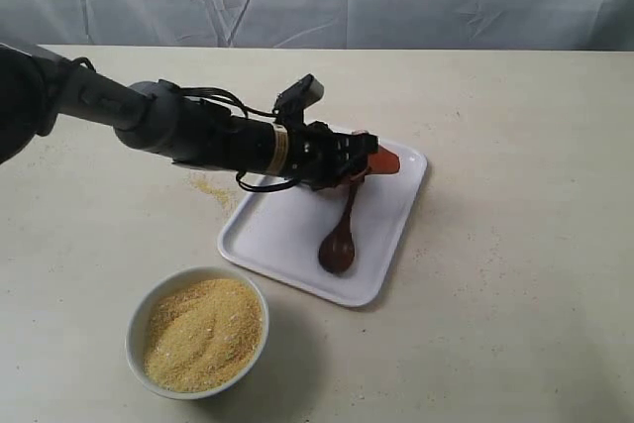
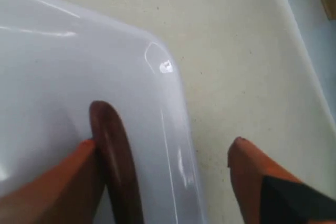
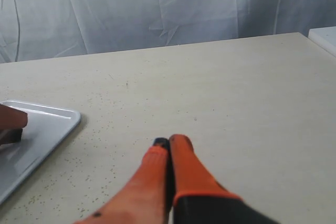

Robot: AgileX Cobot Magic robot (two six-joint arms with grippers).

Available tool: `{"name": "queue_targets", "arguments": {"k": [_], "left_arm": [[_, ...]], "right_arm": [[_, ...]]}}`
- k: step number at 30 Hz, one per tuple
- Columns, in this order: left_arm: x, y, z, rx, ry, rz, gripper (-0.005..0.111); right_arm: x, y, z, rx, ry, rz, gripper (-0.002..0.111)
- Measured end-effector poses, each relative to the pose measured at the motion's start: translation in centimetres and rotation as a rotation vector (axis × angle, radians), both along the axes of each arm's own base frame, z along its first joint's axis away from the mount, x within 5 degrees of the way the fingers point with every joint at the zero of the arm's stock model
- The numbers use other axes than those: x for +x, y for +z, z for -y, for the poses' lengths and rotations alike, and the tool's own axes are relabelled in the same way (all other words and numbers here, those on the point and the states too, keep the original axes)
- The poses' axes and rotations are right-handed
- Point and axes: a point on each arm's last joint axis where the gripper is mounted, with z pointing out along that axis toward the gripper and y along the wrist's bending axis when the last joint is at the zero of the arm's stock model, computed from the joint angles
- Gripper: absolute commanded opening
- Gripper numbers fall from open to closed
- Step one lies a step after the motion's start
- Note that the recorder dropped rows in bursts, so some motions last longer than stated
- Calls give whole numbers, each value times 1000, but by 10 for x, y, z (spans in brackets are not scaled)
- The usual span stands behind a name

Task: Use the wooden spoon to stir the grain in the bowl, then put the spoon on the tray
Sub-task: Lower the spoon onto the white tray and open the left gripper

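One wooden spoon lies on the tray; the left tool is wide open around its handle, gripping nothing; the right tool is closed and empty; grain sits in the bowl.

The flat white rectangular plastic tray, with rounded corners and a low rim, lies askew at the centre of the exterior view. On it lies the small dark reddish-brown wooden spoon. Its glossy oval scoop points toward the frame's lower edge. Its slim handle runs up between the parted fingers of my left gripper, just beside one of them. At lower left stands the small round white bowl, upright, holding a mound of fine yellow-golden grain. A thin scatter of grain lies off the tray's upper-left edge.
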Motion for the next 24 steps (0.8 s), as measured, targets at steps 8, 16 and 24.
{"name": "queue_targets", "arguments": {"k": [8, 16, 24], "left_arm": [[7, 22, -9, 238, -23, 146, 66], [11, 34, -16, 346, -6, 203, 65], [10, 41, -16, 333, -10, 212, 29]], "right_arm": [[0, 0, 0, 0, 0, 0, 0], [0, 0, 0, 0, 0, 0, 0], [0, 0, 0, 0, 0, 0, 0]]}}
